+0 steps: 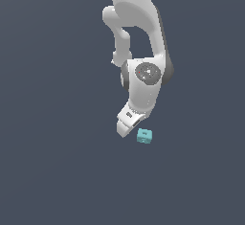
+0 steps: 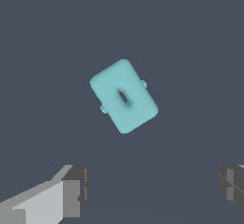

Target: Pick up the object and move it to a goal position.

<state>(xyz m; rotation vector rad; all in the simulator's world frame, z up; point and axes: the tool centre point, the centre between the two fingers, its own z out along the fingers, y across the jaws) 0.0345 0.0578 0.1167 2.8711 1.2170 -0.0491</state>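
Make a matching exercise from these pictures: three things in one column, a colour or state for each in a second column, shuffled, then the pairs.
Things:
1. block
2. pincer
3. arm's round joint

Colour or state:
A. open, nothing between the fingers
B. white with a grey disc on it
C. light teal, a dark slot in its face

Pairs: 1-C, 2-A, 3-B

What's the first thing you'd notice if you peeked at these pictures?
The big white robot arm reaching down from the top of the exterior view stands out against the dark grey floor. Just beside its tool, toward the exterior view's right, sits a tiny teal block. In the wrist view the tool is open, with the block lying ahead of it, untouched.
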